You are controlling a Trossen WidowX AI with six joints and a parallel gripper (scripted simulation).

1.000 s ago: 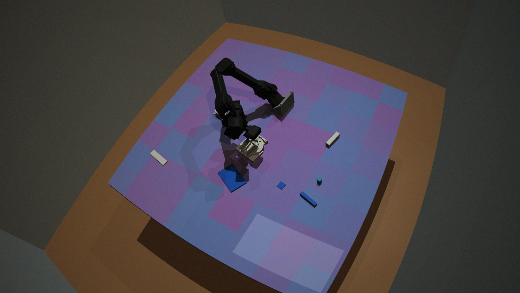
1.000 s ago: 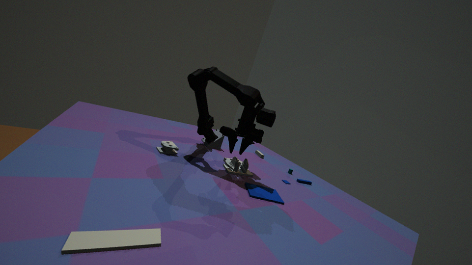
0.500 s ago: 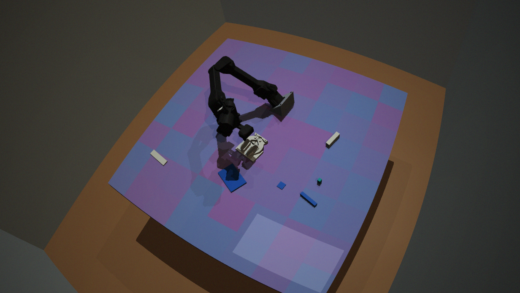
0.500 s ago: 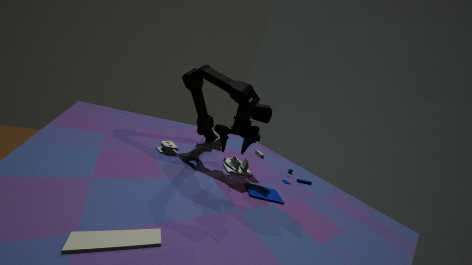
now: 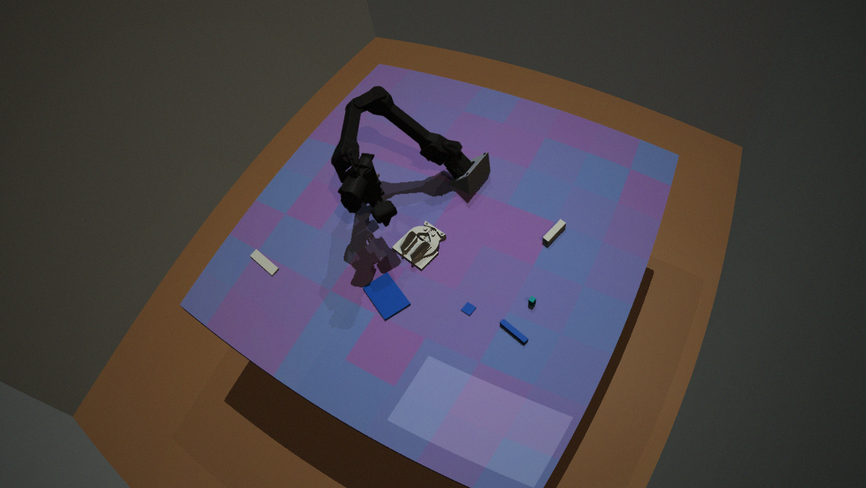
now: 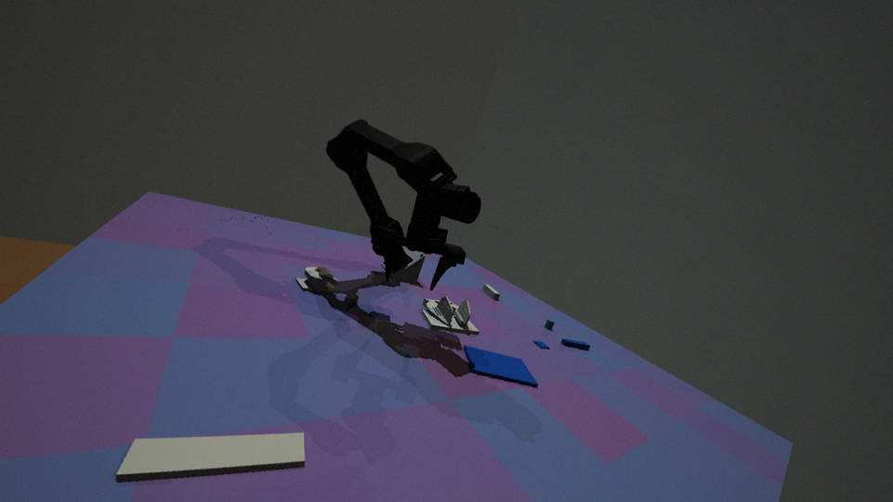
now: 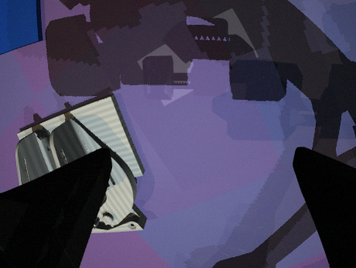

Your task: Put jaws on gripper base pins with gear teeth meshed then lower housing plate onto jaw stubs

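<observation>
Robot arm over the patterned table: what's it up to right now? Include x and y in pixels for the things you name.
The gripper [image 6: 413, 285] [image 7: 205, 158] is wide open above the table, holding nothing. Beside it sits the cream gripper base [image 5: 429, 228] [image 6: 430, 306] [image 7: 125, 201], with both jaws standing up on it. Whether their teeth mesh can't be made out. The housing plate is not on the jaws. In the exterior view, another cream part [image 6: 321, 274] rests on the table, partly in shadow, possibly that plate, so closing the assembly seems to remain.

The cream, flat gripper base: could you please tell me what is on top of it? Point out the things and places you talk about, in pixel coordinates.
On the gripper base [image 5: 422, 264] [image 6: 455, 327] [image 7: 124, 139] stand two pale, upright jaws [image 5: 415, 250] [image 6: 445, 311] [image 7: 69, 140]. The pins beneath are covered, and one black finger [image 7: 83, 186] hides part of it in the wrist view.
</observation>
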